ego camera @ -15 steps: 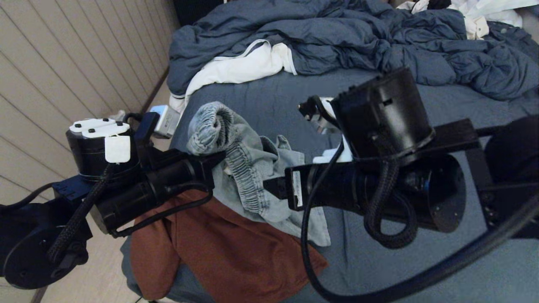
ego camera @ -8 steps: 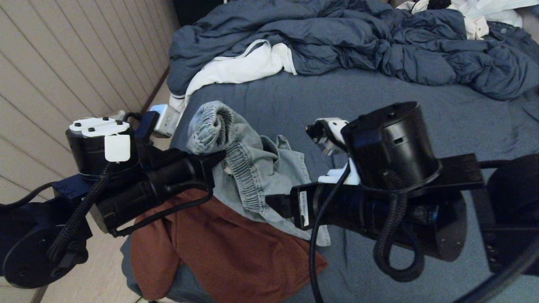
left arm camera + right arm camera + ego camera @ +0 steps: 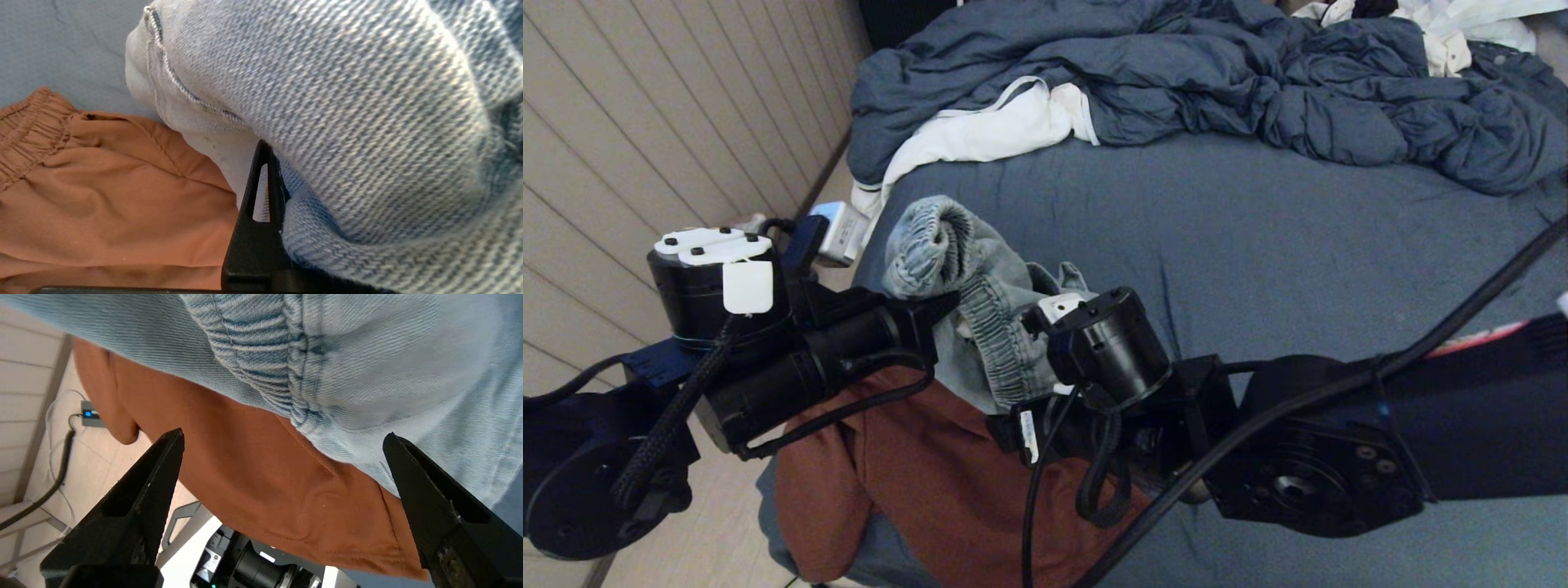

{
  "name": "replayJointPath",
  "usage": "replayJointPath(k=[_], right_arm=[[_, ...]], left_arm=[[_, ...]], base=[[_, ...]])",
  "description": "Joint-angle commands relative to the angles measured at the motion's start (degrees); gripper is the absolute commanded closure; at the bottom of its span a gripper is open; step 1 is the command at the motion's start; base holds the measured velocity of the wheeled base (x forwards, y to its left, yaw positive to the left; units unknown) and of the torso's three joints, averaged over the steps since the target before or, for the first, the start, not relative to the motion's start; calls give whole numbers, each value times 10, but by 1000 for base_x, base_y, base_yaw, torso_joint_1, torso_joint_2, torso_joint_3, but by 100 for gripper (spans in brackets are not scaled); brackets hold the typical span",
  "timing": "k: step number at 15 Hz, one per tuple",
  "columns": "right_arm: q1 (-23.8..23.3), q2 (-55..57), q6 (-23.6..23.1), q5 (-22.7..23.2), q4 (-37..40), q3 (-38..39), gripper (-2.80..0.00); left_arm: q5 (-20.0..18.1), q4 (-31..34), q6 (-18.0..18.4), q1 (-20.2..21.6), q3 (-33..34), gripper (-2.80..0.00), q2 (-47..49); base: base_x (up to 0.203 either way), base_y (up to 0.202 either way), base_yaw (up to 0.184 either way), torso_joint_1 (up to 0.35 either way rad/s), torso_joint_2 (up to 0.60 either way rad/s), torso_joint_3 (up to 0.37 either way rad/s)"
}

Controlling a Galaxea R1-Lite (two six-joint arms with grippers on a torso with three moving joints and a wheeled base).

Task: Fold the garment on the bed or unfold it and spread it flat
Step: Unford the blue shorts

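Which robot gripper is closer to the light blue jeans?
Left. The left gripper is shut on the jeans; the right gripper hangs open just beside them.

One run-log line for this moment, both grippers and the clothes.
left gripper: shut on denim garment | right gripper: open, near denim hem | rust-orange garment: lying beneath, on bed

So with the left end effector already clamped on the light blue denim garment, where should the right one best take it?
Probably the elastic waistband of the denim garment, which bunches into a thick ridge just ahead of the open right end effector. Come from the near side, above the rust-brown garment, away from the left end effector.
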Motion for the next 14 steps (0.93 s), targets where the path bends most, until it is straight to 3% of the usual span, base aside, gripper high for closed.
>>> replayJointPath(k=[1, 8, 14], right_arm=[[-3, 27, 1, -3, -3, -12, -280], [-47, 24, -30, -11, -29, -52, -280], [-40, 46, -31, -10, -31, -83, -280]], left_arm=[[-1, -3, -1, 0, 0, 0, -2], [-1, -3, -1, 0, 3, 0, 6], [-2, -3, -1, 0, 4, 0, 8]], base=[[0, 0, 0, 0, 0, 0], [0, 0, 0, 0, 0, 0], [0, 0, 0, 0, 0, 0]])
